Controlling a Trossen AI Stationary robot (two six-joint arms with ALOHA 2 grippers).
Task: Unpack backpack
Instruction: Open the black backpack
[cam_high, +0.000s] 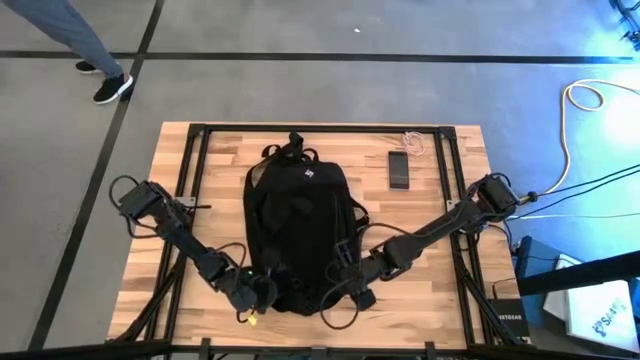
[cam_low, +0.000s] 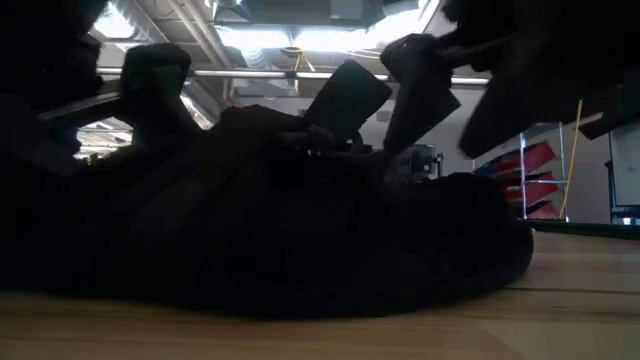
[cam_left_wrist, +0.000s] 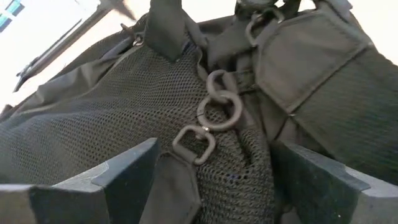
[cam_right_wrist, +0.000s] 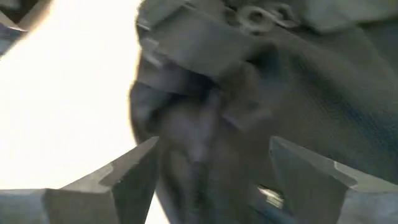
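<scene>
Overhead, tabletop, perhaps close wrist views

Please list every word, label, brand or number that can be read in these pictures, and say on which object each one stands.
No text can be read with certainty.
Backpack: a small white mark near its top, too small to read.
Box at the table's right end: white lettering, too small to read.
White item on the floor: blue print, cut off and blurred.
Phone: no text visible.
</scene>
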